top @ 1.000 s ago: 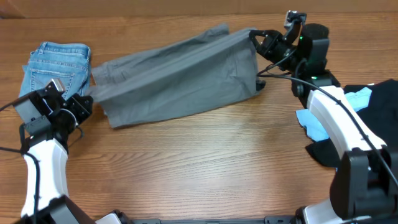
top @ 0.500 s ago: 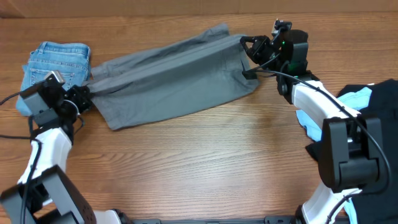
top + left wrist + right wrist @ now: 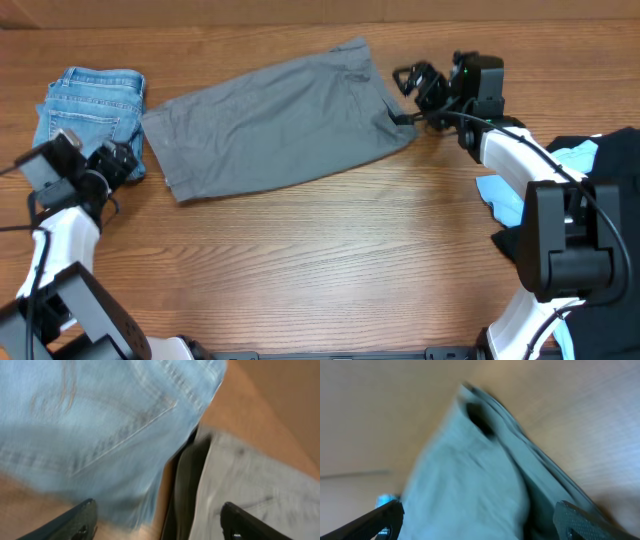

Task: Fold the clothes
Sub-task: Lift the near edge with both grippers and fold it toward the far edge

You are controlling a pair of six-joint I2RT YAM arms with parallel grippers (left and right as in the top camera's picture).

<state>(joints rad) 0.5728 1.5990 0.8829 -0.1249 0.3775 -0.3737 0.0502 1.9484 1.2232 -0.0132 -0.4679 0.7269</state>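
Black and blue clothes (image 3: 622,150) lie near right; the left gripper (image 3: 121,160) is spread wide, empty, by the jeans (image 3: 95,100); the grey shorts (image 3: 270,125) lie flat in the middle; the right gripper (image 3: 408,82), spread wide too, is beside their right end.

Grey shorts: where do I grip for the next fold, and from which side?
Probably the right-hand short end of the grey shorts, at its lower corner, approached from the right by the open right gripper: they lie flat as a long strip, and that edge sits nearest.
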